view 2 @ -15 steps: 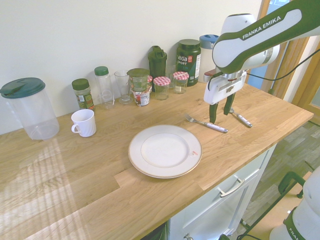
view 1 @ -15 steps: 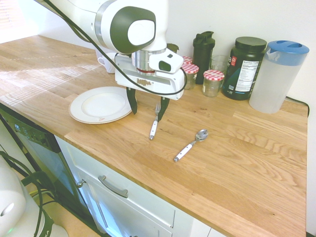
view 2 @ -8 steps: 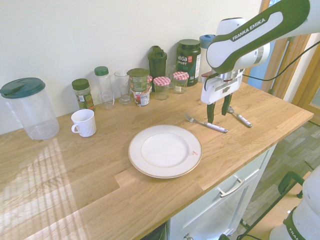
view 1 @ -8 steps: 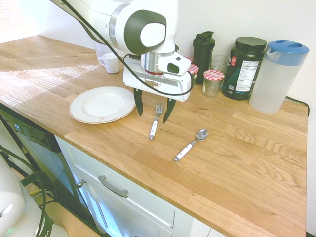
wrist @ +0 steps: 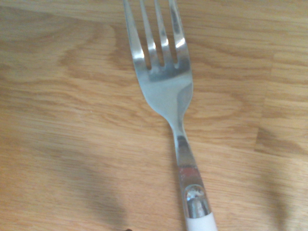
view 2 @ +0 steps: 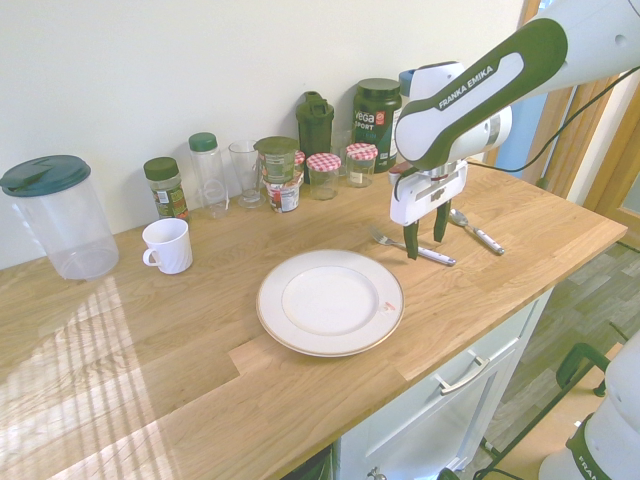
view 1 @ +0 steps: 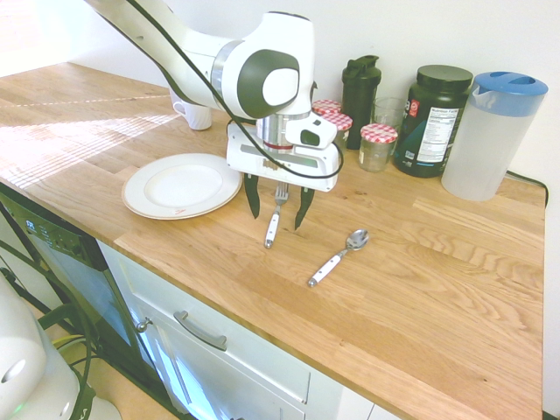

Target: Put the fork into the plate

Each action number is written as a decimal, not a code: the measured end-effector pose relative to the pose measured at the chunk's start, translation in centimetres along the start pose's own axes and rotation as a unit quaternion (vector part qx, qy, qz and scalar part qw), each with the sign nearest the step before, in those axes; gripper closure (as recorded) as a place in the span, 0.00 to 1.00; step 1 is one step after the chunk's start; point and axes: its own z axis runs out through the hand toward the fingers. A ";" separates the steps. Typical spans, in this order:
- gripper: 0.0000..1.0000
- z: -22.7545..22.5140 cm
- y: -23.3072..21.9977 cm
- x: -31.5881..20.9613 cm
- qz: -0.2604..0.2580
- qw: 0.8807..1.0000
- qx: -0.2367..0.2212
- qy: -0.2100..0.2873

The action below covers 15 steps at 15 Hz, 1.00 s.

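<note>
Two fingers spread wide, gripper (view 1: pixel 279 206) straddling fork (view 1: pixel 274 219) flat on counter (view 1: pixel 420 289), not touching; plate (view 1: pixel 181 185) just beside, spoon (view 1: pixel 337 257) near.

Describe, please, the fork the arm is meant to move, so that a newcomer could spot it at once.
On the wooden countertop, look right of the white plate, under the open gripper hanging over the wood. The fork lies flat between its fingers. Its four silver tines distinguish it from the white-handled spoon nearby, which ends in a round bowl.
</note>
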 end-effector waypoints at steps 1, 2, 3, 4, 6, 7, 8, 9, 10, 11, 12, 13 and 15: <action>1.00 0.1 0.0 0.0 -0.002 1.000 0.001 0.004; 1.00 0.1 -0.1 0.0 -0.004 1.000 0.000 0.007; 1.00 0.3 0.0 -0.1 -0.006 1.000 -0.001 0.009; 1.00 0.6 0.0 -0.3 -0.008 1.000 -0.003 0.009; 1.00 0.8 0.1 -0.4 -0.008 1.000 -0.002 0.010; 1.00 0.8 0.1 -0.4 -0.008 1.000 -0.002 0.010; 1.00 0.8 0.1 -0.3 -0.008 1.000 -0.002 0.011; 1.00 0.8 0.2 -0.3 -0.008 1.000 -0.001 0.011; 1.00 0.8 0.3 -0.3 -0.007 1.000 -0.001 0.011; 1.00 0.8 0.4 -0.2 -0.006 1.000 -0.001 0.010; 1.00 0.8 0.5 -0.2 -0.005 1.000 0.000 0.010; 1.00 0.8 0.5 -0.2 -0.004 1.000 0.000 0.010; 1.00 0.8 0.4 -0.2 -0.004 1.000 0.000 0.009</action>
